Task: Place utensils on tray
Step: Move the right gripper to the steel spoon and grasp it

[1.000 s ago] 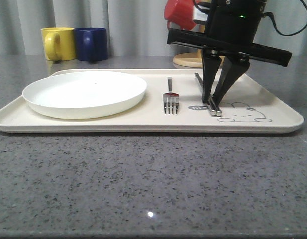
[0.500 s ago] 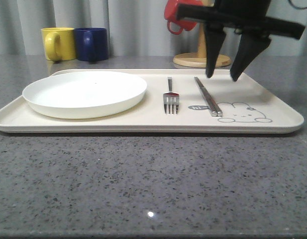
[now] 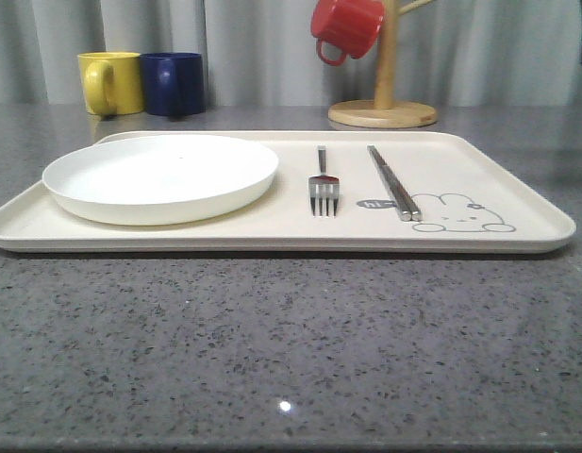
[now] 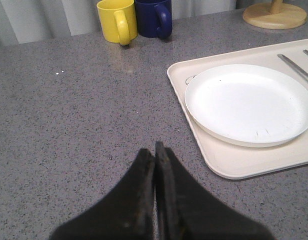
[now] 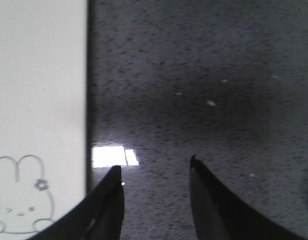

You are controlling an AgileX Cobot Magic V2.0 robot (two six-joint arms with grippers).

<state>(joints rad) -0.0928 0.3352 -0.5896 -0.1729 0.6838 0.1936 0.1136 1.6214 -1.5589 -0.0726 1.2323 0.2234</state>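
The tray [image 3: 517,189] lies on a speckled grey stone counter [image 3: 291,349] before pale curtains [image 3: 253,47]. On the tray, right of the white plate [image 3: 160,176], lie the fork [image 3: 323,184] and chopsticks [image 3: 393,182]; the chopstick tips nearly touch the rabbit drawing [image 3: 456,213]. The red mug's [image 3: 346,26] stand is cut off above. The left gripper [image 4: 154,152] is pressed closed and empty, left of the tray; the right gripper [image 5: 154,182] is parted, empty, over counter beside the tray's right rim.
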